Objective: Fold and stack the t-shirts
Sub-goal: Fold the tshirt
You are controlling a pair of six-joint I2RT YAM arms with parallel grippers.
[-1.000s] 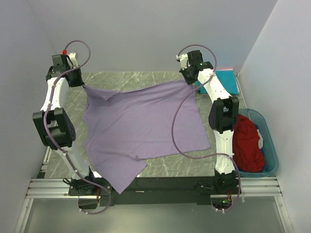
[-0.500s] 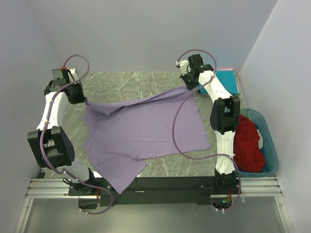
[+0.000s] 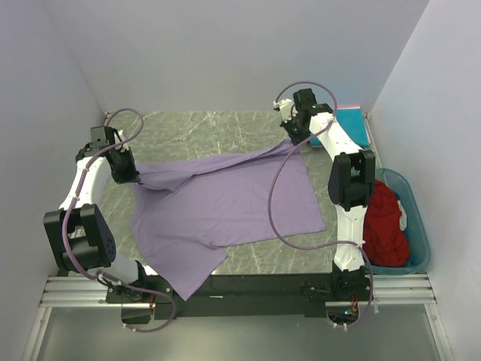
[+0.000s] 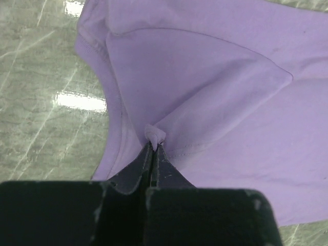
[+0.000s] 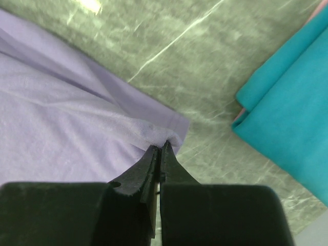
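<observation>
Your left tool [image 4: 154, 146] and right tool [image 5: 160, 148] both clench the lavender t-shirt [image 3: 225, 203] by its 12 o'clock edge; its body lies toward 6 o'clock.

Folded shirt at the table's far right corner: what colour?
Plain teal. The folded shirt shows best in the right wrist view.

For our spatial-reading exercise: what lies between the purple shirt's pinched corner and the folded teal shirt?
Only a bare strip of table separates the purple shirt from the teal shirt. The right wrist view shows this.
</observation>
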